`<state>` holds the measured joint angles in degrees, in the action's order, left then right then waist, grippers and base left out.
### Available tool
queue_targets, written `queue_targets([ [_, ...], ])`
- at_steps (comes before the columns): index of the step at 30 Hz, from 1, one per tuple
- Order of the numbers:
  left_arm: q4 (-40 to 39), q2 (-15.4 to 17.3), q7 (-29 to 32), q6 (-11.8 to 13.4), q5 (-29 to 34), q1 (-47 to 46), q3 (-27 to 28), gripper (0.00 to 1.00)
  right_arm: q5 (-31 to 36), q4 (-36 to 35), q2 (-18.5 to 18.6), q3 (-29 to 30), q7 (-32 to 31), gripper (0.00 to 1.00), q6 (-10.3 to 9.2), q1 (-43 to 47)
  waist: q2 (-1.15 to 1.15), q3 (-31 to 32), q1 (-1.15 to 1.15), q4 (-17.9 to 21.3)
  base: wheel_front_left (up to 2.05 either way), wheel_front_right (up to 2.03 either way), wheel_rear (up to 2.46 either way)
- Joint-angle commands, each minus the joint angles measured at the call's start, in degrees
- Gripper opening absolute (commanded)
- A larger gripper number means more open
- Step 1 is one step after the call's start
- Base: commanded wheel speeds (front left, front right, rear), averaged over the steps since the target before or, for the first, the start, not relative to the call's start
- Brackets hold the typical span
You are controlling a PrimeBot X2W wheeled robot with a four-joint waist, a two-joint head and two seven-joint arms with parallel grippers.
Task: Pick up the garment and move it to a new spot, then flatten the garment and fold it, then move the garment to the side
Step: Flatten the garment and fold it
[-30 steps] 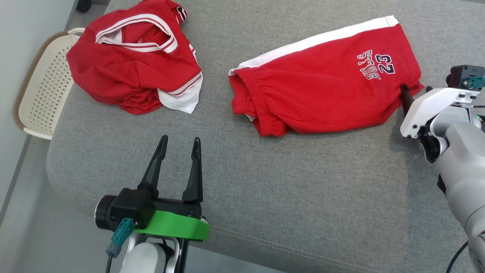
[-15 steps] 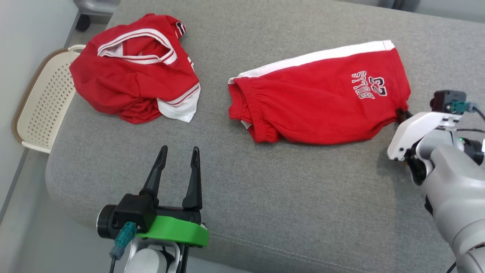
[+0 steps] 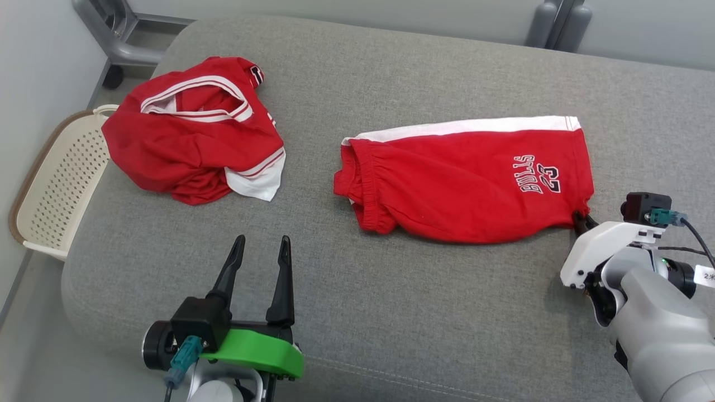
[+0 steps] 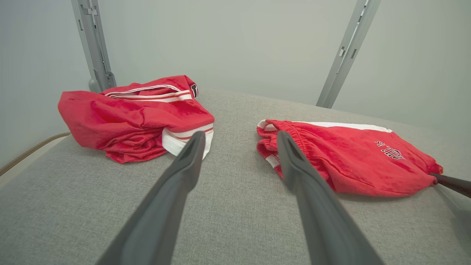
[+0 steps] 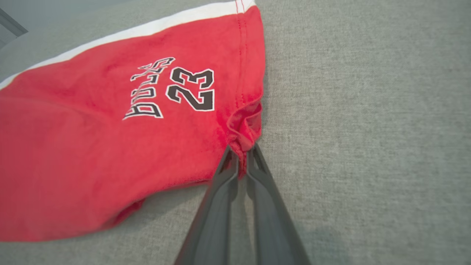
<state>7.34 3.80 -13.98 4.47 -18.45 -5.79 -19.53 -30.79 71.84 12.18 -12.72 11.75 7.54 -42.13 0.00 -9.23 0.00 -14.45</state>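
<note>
Right wrist view: my right gripper (image 5: 241, 154) now pinched together on hem corner of red shorts (image 5: 110, 147); second ago its jaws were apart. Shorts lie mostly flat toward right edge of grey cushion (image 3: 391, 324), waistband toward middle. Grasp made, so I judge lift-and-move can start. My left gripper (image 3: 261, 241) spread wide, empty, near front edge. Crumpled red jersey (image 3: 190, 139) near far left corner.

You've got the shorts (image 3: 458, 184): red knit cloth, matt, a bit fuzzy, white cloth side stripe. The jersey (image 3: 184, 151) is thinner red cloth with a faint sheen. The cushion (image 3: 391, 312) is grey coarse-woven fabric, matt. The basket (image 3: 56, 178) is cream perforated plastic, smooth. On your left gripper (image 3: 262, 239) the fingers look like dark matt plastic, and the mount (image 3: 254, 352) is green plastic. The frame legs (image 4: 94, 44) are grey metal, smooth.
</note>
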Motion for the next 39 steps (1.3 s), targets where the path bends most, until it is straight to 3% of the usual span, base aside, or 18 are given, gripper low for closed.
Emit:
queue_targets([
  [1, 0.1, 0.4, 0.2, 0.4, -0.4, 1.1, 0.1, 1.0, -0.5, -0.3, 0.0, 0.0, 0.5, 0.0, -0.1, 1.4, 0.0, 1.1, 0.0, 0.0, 0.0, 0.0, 0.0],
  [18, -0.7, 1.9, 1.9, 1.7, -1.7, 5.0, 0.2, 1.0, -0.3, -1.3, -2.6, 1.6, 1.9, 0.0, -0.1, 10.6, 0.0, 7.0, 0.0, 0.7, 0.0, 0.0, 0.0],
  [19, -0.8, 2.0, 2.0, 1.8, -1.6, 5.2, 0.1, 1.0, -0.2, -1.4, -2.9, 1.6, 1.7, 0.13, -0.1, 10.9, 0.0, 7.2, 0.0, 0.8, 0.0, 0.0, 0.0],
  [20, -0.9, 2.0, 2.0, 1.8, -1.6, 5.3, 0.1, 1.0, 0.0, -1.5, -3.0, 1.5, 1.5, 1.0, -0.1, 11.1, 0.0, 7.4, 0.0, 1.0, 0.0, 0.0, 0.0],
  [29, -1.0, 2.5, 2.5, 2.4, -2.2, 6.2, 0.1, 1.0, 0.9, -5.9, -2.8, 3.2, 3.0, 1.0, -0.09, 13.3, 0.0, 9.1, 0.0, 2.3, 0.0, 0.0, 0.0],
  [39, 0.0, 3.7, 2.3, 3.6, -3.0, 7.1, 1.8, 1.0, 8.8, -23.0, -4.1, 9.4, 3.4, 1.0, -0.09, 21.5, 0.0, 11.7, 0.0, 4.7, 0.0, 0.0, 0.0],
])
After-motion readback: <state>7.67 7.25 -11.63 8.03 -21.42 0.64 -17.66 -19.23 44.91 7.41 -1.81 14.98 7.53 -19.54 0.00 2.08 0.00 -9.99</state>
